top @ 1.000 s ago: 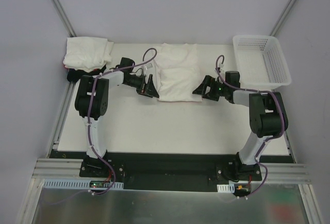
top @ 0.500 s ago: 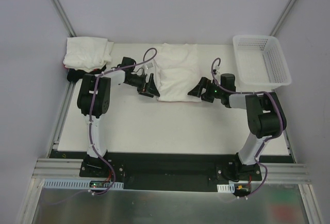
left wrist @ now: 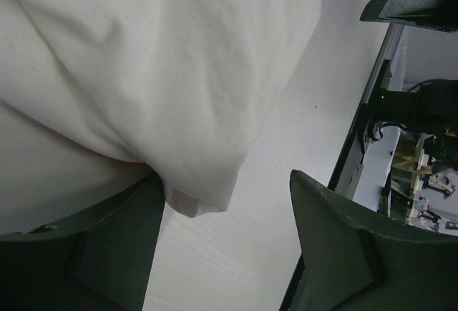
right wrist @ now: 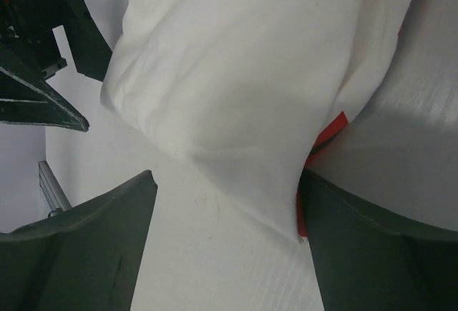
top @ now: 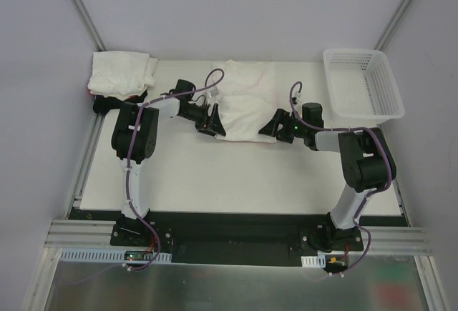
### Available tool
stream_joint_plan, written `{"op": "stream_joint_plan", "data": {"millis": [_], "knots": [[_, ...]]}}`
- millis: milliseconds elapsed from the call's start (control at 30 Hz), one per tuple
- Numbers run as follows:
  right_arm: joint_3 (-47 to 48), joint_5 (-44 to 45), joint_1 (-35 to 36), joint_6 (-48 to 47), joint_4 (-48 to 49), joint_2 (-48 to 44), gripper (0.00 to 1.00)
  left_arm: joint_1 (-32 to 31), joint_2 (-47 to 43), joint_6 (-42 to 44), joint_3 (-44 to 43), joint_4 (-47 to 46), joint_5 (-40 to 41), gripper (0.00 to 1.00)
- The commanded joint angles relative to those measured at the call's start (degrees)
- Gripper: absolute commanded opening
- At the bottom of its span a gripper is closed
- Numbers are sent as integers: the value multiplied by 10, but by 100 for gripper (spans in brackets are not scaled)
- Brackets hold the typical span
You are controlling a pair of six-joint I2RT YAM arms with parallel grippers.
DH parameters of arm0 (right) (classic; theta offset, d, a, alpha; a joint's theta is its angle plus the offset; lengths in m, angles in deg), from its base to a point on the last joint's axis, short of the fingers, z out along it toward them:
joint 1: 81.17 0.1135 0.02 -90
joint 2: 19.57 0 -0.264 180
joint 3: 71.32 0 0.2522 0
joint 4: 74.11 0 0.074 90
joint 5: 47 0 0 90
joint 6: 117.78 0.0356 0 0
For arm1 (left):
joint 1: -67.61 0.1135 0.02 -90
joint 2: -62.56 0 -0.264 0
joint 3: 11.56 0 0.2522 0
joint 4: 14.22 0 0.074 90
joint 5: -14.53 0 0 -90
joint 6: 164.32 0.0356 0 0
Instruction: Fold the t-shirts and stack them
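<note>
A folded white t-shirt (top: 243,100) lies at the table's back centre. My left gripper (top: 213,120) is at its near left corner, jaws open. In the left wrist view that corner (left wrist: 195,195) hangs against the left finger (left wrist: 93,247), far from the other finger (left wrist: 351,247). My right gripper (top: 270,126) is at the near right corner, also open. In the right wrist view the shirt's edge (right wrist: 283,214) and a strip of red (right wrist: 323,136) beneath it lie against the right finger (right wrist: 379,247). Folded white t-shirts (top: 122,73) are stacked at the back left.
A white mesh basket (top: 361,86) stands at the back right corner. Something dark (top: 101,101) sits under the back-left stack, by the table's left edge. The metal frame rails run along both sides. Each gripper shows in the other's wrist view, across the shirt.
Both grippers have moved inward, onto the near corners of the middle shirt. Their jaws have narrowed a little. The shirt's near edge is still straight.
</note>
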Motion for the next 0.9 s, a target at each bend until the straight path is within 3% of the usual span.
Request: {"op": "stream_joint_plan", "data": {"millis": [0,67,167,200,300,500,600,633,700,767,867], "knots": [[2,3,2,-3,7,-3,74,-5,7,0,-8,6,3,64],[2,3,2,-5,7,-4,68,-5,9,-1,-8,6,1,60],[2,4,0,-9,5,-5,49,-5,10,-1,-8,6,4,56],[2,5,0,-8,4,-5,39,-5,10,-1,-9,5,6,55],[3,8,0,-10,1,-3,26,-5,11,-1,-10,6,6,50],[9,10,0,-12,-4,4,15,-5,14,-2,-9,6,15,42],[9,14,0,-12,-5,5,14,-5,12,-4,-10,6,23,28],[9,14,0,-13,-7,6,13,-5,12,-4,-10,6,23,16],[9,14,-1,-11,-7,4,13,-5,9,-5,-10,7,30,7],[9,15,-1,-9,-6,-2,12,-5,8,-8,-10,8,34,0],[8,17,-1,-7,-8,-15,8,-5,2,-15,-10,8,42,0]]}}
